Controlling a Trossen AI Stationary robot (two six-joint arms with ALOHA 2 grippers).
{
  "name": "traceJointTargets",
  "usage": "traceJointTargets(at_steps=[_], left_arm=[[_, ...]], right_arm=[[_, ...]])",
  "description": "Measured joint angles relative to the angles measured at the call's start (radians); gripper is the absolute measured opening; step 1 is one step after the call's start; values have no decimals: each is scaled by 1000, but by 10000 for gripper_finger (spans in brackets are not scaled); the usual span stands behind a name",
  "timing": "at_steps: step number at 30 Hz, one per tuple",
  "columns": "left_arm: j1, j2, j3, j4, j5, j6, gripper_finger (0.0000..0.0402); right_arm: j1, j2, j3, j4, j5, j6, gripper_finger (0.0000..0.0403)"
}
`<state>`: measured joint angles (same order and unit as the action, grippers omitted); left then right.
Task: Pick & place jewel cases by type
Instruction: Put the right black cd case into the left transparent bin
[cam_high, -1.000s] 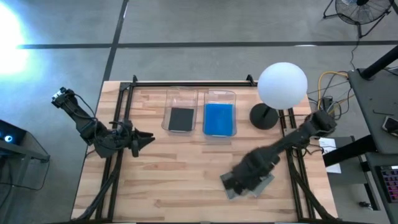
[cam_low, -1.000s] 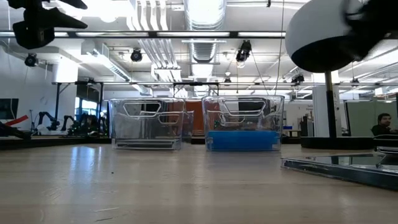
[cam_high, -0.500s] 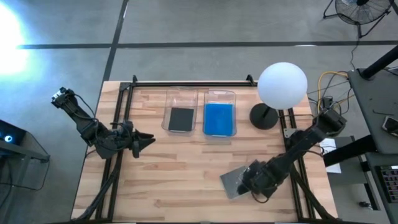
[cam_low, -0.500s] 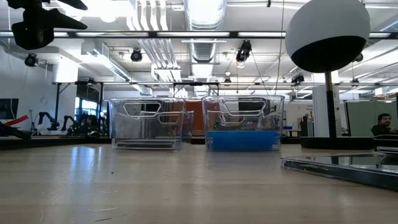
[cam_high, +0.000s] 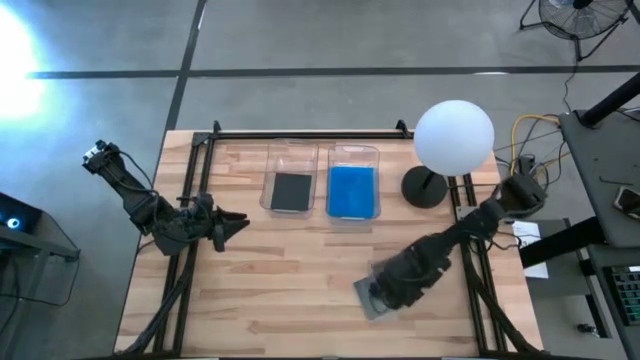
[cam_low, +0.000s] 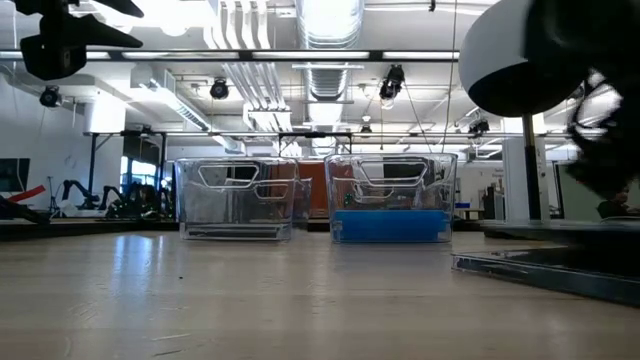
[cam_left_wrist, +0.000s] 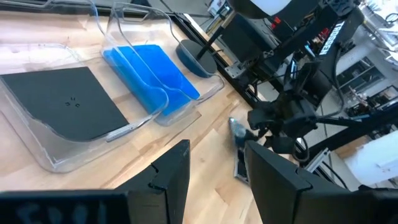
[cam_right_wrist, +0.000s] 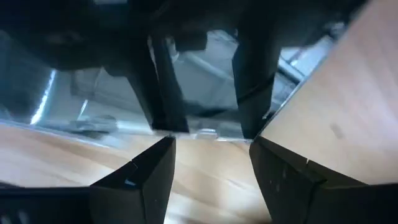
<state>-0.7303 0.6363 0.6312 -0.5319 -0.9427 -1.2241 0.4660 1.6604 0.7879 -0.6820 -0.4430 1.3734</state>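
One dark grey jewel case (cam_high: 368, 303) lies flat on the table near its near right part, with a second case over it; the low view shows them edge-on (cam_low: 545, 270). My right gripper (cam_high: 384, 291) hovers low over them, open, its fingers (cam_right_wrist: 158, 155) on either side of the case's glossy edge (cam_right_wrist: 205, 132). A black case (cam_high: 291, 190) lies in the left clear bin and blue cases (cam_high: 352, 190) in the right one. My left gripper (cam_high: 240, 221) waits open over the table's left part (cam_left_wrist: 216, 146). My right gripper comes at the grey case from above, slanting down, with open fingers astride its edge (cam_right_wrist: 205, 132). Whether the fingertips touch the case I cannot tell. The case lies flat on the table.
Two clear bins (cam_high: 290, 150) (cam_high: 353, 150) stand side by side at the far middle. A lamp with a white globe (cam_high: 453, 137) and a dark round base (cam_high: 424, 187) stands at the far right, close to my right arm. Bare wood (cam_high: 290, 280) spreads left of the case.
My right gripper swung off the grey case toward the table's right edge, baring it, then came back over it toward the left and dropped lower. The case stayed where it lay.
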Motion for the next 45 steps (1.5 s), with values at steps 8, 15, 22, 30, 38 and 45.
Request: traceJointTargets(at_steps=[8,15,22,30,38,45], left_arm=[[3,16,0,0,-7,-5,135],[3,45,0,1,-6,-66,135],[50,147,0,82,175,-32,135],[177,291,0,198,467,69,135],[192,476,1,327,614,63,135],[318,679,1,523,531,-64,135]], right_arm=[[-77,13,162,42,256,-245,201],[-71,13,276,-40,344,-220,201],[-76,11,162,256,345,77,201],[-47,-10,28,612,574,378,201],[-30,-94,31,371,630,426,201],[-58,-104,-18,367,698,394,201]])
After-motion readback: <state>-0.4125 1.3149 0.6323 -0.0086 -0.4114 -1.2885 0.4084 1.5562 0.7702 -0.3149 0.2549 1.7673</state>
